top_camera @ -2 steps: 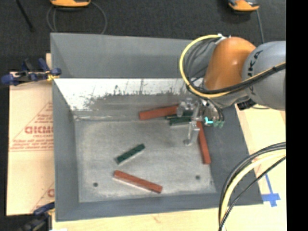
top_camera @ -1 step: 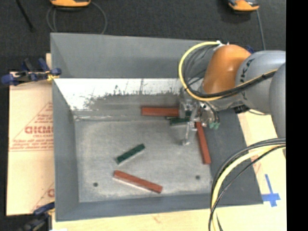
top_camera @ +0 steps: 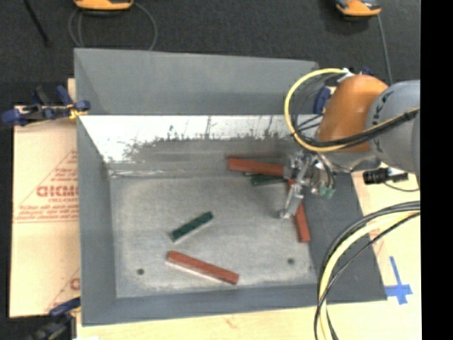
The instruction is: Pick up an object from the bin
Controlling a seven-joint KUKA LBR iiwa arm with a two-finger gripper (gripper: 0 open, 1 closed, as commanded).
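Observation:
My gripper (top_camera: 290, 210) hangs low at the right side of the bin, its metal fingers pointing down beside a short red stick (top_camera: 302, 225) that lies along the right wall. Whether a finger touches that stick I cannot make out. Just left of the gripper, near the back wall, a longer red stick (top_camera: 253, 166) lies flat with a dark green stick (top_camera: 267, 179) tucked under its right end.
Toward the front left of the bin floor lie a green stick (top_camera: 192, 226) and, nearer the front, a long red-brown stick (top_camera: 202, 268). The arm with its orange cover and cables leans in over the bin's right wall.

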